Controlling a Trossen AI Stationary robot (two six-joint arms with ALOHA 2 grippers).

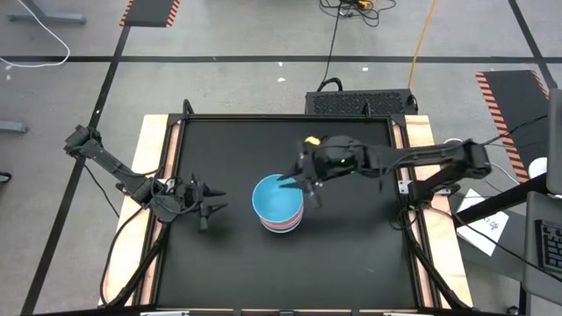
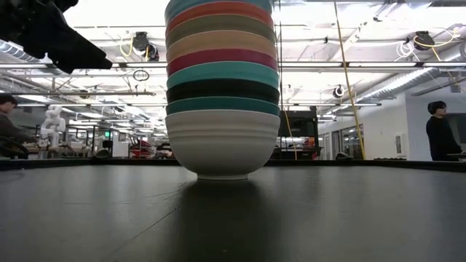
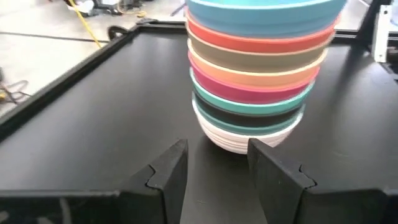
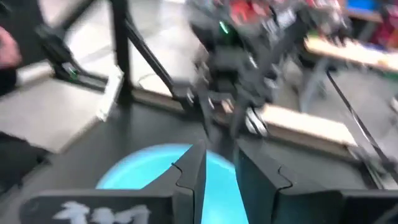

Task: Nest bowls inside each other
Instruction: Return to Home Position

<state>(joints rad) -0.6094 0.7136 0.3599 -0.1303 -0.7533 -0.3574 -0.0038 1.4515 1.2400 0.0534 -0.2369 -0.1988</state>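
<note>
Several bowls stand nested in one stack (image 1: pixel 279 209) at the table's middle, also in the low view (image 2: pixel 222 94) and the left wrist view (image 3: pixel 258 68). The white bowl (image 3: pixel 239 138) is at the bottom and rests on the black mat. The light blue bowl (image 1: pixel 274 198) is on top. My right gripper (image 1: pixel 306 189) hovers over the light blue bowl's right rim (image 4: pixel 155 163), fingers a little apart. My left gripper (image 1: pixel 215 204) is open and empty, low over the mat left of the stack, pointing at it (image 3: pixel 217 162).
The black mat (image 1: pixel 351 254) has a raised frame around it (image 1: pixel 171 175). A black box (image 1: pixel 360 103) stands behind the far edge. People show in the room beyond the table (image 2: pixel 440 131). Bare mat lies near and right of the stack.
</note>
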